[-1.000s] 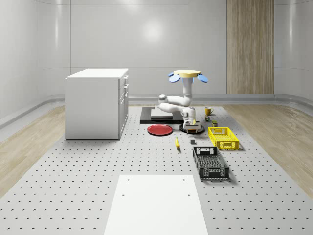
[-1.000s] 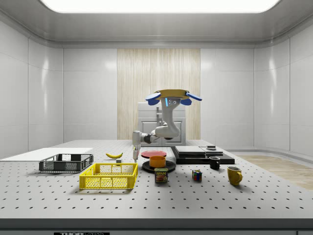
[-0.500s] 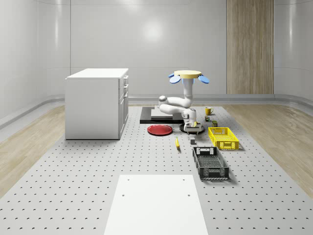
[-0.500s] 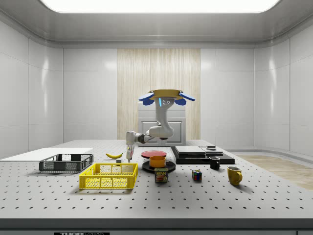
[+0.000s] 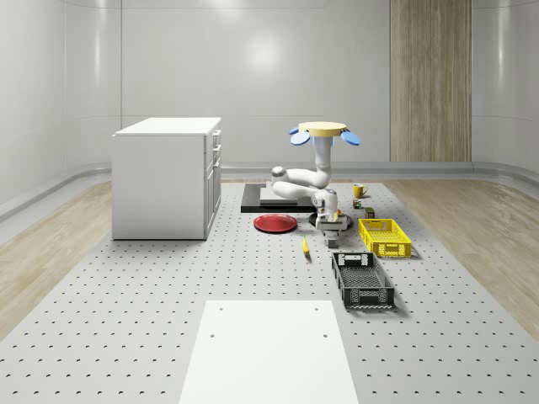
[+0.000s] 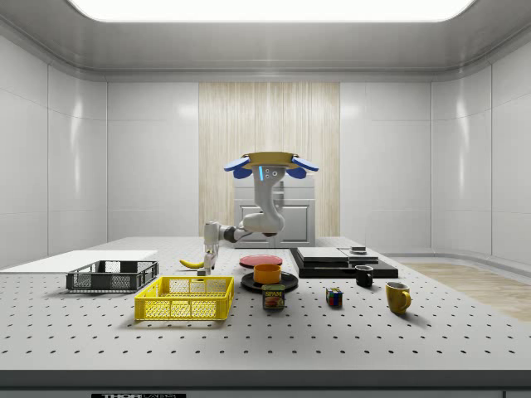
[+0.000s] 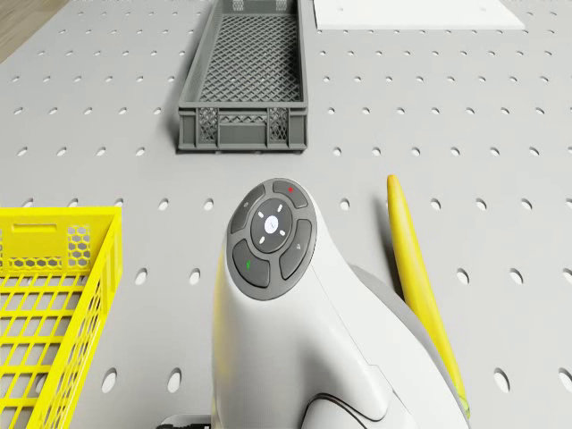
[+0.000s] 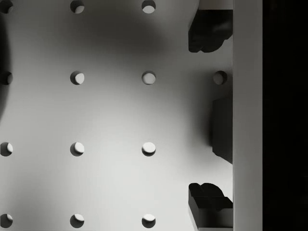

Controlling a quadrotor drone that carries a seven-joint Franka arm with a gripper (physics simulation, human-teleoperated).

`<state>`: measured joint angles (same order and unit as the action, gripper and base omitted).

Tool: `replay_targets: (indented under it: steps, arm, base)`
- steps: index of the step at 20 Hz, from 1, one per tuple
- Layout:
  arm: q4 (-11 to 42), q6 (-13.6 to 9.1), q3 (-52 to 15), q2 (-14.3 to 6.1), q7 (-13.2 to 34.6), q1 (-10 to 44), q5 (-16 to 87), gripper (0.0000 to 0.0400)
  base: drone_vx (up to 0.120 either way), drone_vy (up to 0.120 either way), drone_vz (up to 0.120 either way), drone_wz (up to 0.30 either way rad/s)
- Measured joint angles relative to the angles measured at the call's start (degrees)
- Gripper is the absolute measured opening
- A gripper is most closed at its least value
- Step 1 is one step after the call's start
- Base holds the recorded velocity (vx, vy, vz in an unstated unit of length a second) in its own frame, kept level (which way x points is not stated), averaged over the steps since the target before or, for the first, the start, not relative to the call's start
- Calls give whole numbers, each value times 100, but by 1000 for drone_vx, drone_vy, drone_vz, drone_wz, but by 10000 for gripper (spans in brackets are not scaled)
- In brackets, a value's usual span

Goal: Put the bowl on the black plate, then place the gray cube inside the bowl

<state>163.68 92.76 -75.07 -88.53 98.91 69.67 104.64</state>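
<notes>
The orange bowl [image 6: 267,273] sits upright on the black plate [image 6: 270,284]. To the side view's left of them, my gripper [image 6: 207,267] hangs low over the table, pointing down. In the wrist view the gripper [image 8: 209,118] is open, and the dark gray cube [image 8: 222,130] lies on the table between its two fingertips, partly cut off by the housing. The whole-scene view shows the gripper [image 5: 332,229] just above the gray cube [image 5: 333,244]. The drone [image 6: 270,163] hovers above the table, roughly over the red plate and bowl area.
A banana [image 6: 193,263] lies close by the gripper, with a yellow basket [image 6: 184,298] and a dark basket [image 6: 112,276] nearby. A red plate [image 6: 260,260], spam can [image 6: 273,297], colour cube [image 6: 333,297], black mug [image 6: 363,276] and yellow mug [image 6: 397,297] stand around. A white cabinet [image 5: 167,177] rises at the whole-scene view's left.
Drone and arm have shifted to the side view's left, away from the bowl on the plate. The gripper has travelled from beside the bowl to over the gray cube.
</notes>
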Motion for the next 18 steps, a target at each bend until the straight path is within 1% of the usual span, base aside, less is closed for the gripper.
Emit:
replay_targets:
  steps: [5,8,11,18]
  arm:
    - [0,1,0,-2,0,0,-1,400]
    - [0,2,0,-3,1,1,-1,400]
    - [0,3,0,-3,1,1,-1,400]
    - [-41,68,174,-10,1,28,163,400]
  base:
    - [120,0,0,0]
    - [13,-40,0,0]
    - [107,0,0,0]
    - [0,0,0,0]
